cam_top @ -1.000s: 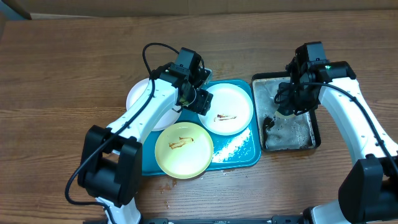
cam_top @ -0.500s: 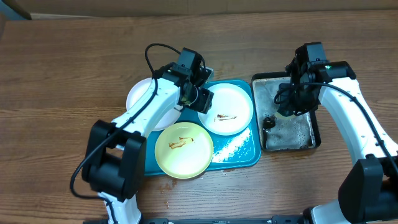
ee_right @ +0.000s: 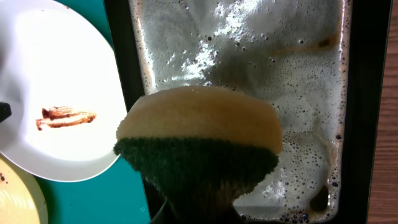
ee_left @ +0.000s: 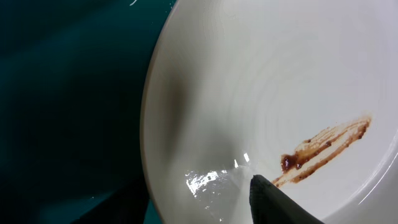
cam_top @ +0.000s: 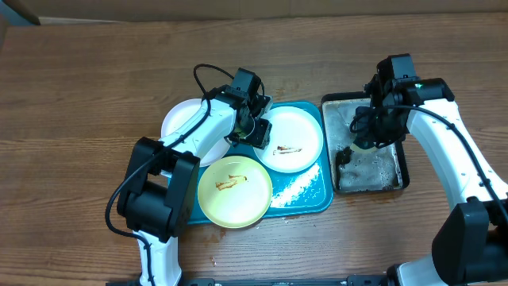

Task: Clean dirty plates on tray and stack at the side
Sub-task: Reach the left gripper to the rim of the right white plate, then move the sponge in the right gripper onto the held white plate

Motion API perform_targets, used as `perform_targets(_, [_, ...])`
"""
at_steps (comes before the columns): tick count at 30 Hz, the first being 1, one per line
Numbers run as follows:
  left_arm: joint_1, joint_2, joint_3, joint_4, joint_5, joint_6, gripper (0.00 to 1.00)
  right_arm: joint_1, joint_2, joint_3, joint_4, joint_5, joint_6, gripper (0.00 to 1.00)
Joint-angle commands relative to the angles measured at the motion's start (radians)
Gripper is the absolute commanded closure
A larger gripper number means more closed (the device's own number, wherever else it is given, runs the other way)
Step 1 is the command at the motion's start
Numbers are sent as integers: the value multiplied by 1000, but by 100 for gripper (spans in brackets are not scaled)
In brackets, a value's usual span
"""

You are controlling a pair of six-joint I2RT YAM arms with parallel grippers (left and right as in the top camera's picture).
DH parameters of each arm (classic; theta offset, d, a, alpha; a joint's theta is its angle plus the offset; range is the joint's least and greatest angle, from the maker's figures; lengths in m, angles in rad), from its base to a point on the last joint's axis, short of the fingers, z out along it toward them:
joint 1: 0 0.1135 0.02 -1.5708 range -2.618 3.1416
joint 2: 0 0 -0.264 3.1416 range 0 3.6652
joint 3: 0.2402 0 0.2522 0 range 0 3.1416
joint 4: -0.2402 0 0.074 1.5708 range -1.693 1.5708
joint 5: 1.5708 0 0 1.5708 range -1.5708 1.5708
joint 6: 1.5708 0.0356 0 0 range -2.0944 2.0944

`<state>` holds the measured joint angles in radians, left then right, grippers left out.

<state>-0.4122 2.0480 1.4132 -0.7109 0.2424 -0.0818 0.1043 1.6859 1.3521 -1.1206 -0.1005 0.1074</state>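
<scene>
On the teal tray (cam_top: 305, 195), a white plate (cam_top: 294, 139) with a brown smear lies at the back right and a pale yellow-green plate (cam_top: 234, 191), also smeared, at the front. A second white plate (cam_top: 181, 121) lies at the tray's left edge. My left gripper (cam_top: 259, 129) straddles the smeared white plate's left rim. One finger (ee_left: 273, 205) rests on the plate's inner face (ee_left: 261, 93), and the other is a dark blur under the rim. My right gripper (cam_top: 367, 135) hangs over the black tray, shut on a yellow and green sponge (ee_right: 199, 137).
The black tray (cam_top: 404, 159) of foamy water (ee_right: 280, 62) sits right of the teal tray. Light glares off the teal tray's front right. Bare wooden table (cam_top: 95, 95) surrounds both trays.
My left gripper has shifted slightly right onto the white plate's rim and its jaws have narrowed around it. The right arm and sponge have stayed put.
</scene>
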Motion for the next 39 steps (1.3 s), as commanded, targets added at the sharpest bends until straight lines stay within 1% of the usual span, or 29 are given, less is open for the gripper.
perform_targets(1, [0,9,15,7,-27,-50,63,-4,-20,24,-4,-11,-3,96])
perform_targets(2, [0,9,15,7,-42,-63,68,-4,-20,24,-5,-13,-3,96])
perform_targets(5, [0,9,15,6,-57,-73,66,-4,-20,24,-8,-14,-2,96])
perform_targets(9, [0,9,15,6,-92,-108,71,-4,-20,24,-12,-14,-2,96])
perform_targets(13, [0,9,15,5,-116,-127,85,-4,-20,24,-12,-23,-2,96])
perform_targets(15, [0,9,15,6,-121,-129,88,-4,-20,24,-12,-32,-2,96])
perform_targets(17, [0,9,15,6,-124,-129,96,-4,-20,24,-12,-33,-2,96])
perform_targets(21, [0,9,15,6,-147,-140,96,-4,-20,24,-14,-33,-2,96])
perform_targets(36, [-2,9,15,12,-145,-143,96,-4,-20,24,-14,-59,1,96])
perform_targets(39, [-2,9,15,12,-145,-143,96,7,-19,24,-14,-59,-18,96])
